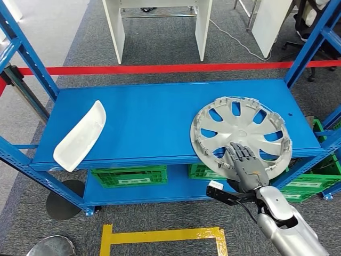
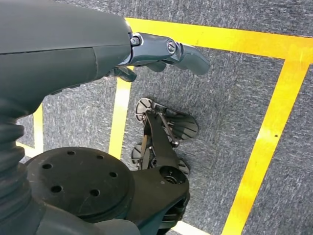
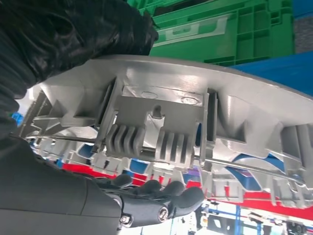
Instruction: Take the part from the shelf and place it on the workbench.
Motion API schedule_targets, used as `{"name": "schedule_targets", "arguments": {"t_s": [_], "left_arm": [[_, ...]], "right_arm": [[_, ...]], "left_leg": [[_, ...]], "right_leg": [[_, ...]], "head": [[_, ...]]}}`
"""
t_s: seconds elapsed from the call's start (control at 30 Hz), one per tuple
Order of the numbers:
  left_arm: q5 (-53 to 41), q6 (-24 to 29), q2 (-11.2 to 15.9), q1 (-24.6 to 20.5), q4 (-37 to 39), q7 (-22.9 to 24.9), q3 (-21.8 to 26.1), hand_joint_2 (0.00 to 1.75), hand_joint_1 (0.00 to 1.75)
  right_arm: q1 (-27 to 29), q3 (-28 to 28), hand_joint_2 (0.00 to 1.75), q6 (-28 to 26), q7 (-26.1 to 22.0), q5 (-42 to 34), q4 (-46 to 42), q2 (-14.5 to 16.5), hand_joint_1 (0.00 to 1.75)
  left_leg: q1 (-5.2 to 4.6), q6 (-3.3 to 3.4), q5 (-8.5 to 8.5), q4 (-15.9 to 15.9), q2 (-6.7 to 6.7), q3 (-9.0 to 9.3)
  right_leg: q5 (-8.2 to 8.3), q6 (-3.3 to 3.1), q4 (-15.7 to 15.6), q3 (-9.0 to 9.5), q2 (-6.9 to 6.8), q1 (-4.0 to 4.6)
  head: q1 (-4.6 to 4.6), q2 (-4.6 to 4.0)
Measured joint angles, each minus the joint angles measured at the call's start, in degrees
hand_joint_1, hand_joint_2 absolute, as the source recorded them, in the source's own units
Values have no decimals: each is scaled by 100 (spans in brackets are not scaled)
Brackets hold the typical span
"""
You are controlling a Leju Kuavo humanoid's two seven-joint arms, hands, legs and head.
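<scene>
A silver wheel cover [image 1: 241,133] lies on the right of the blue shelf [image 1: 153,117], its near rim hanging over the front edge. My right hand [image 1: 245,162] is open around that near rim, with the fingers on top. In the right wrist view the cover's ribbed rim [image 3: 166,112] sits between the dark fingers [image 3: 162,196] and the black thumb [image 3: 92,29]. A white curved part [image 1: 80,136] lies at the shelf's left front. My left hand [image 2: 158,51] hangs above the grey floor, its fingers stretched out and holding nothing.
Green crates [image 1: 128,175] stand on the lower shelf board. Blue uprights [image 1: 28,53] frame the shelf's corners. A red tape line [image 1: 161,68] crosses the carpet behind the shelf, with a white table [image 1: 156,21] beyond. Yellow floor marking [image 1: 161,234] lies in front.
</scene>
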Motion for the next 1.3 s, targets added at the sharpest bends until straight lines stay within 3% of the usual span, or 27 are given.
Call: {"name": "schedule_targets", "arguments": {"t_s": [0.83,1.03,1.3], "left_arm": [[77,-3,0,6,0,-3,0,175,0],[104,39,-2,8,0,-58,0,175,0],[153,291,-29,17,0,-322,0,175,0]], "right_arm": [[21,-23,175,-380,41,179,46,87,175],[210,-194,175,-1079,-217,76,-230,161,175],[802,-674,175,-2051,-1117,-941,-1419,404,175]], "left_leg": [[0,0,0,0,0,0],[0,0,0,0,0,-1],[0,0,-1,0,-1,-10]], "right_leg": [[0,0,0,-2,0,0],[0,0,0,-3,1,0],[-1,0,0,-12,0,0]], "head": [[0,0],[0,0],[0,0]]}}
